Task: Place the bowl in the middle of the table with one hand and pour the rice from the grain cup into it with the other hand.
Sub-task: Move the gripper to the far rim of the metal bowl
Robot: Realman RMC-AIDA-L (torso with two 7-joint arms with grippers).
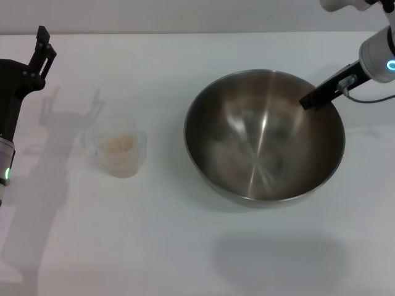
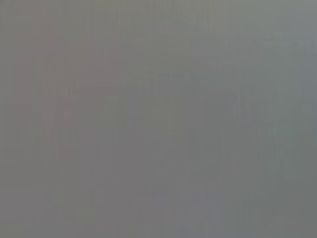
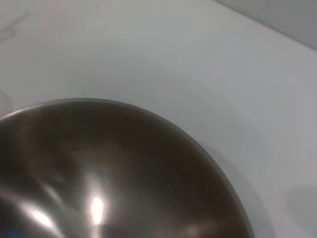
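Note:
The large steel bowl [image 1: 264,139] rests on the white table [image 1: 185,246], a little right of the middle, and it is empty inside. My right gripper [image 1: 311,98] reaches in from the far right and is clamped on the bowl's far right rim. The right wrist view shows the bowl's inside [image 3: 109,173] close below. The small clear grain cup [image 1: 120,150] stands upright left of the bowl with rice [image 1: 118,144] in it. My left gripper [image 1: 43,49] hangs open and empty at the far left, behind and left of the cup. The left wrist view shows only plain grey.
The table's far edge [image 1: 185,34] runs along the top of the head view. A hand's width of bare table [image 1: 165,148] lies between the cup and the bowl. Soft shadows lie on the near table.

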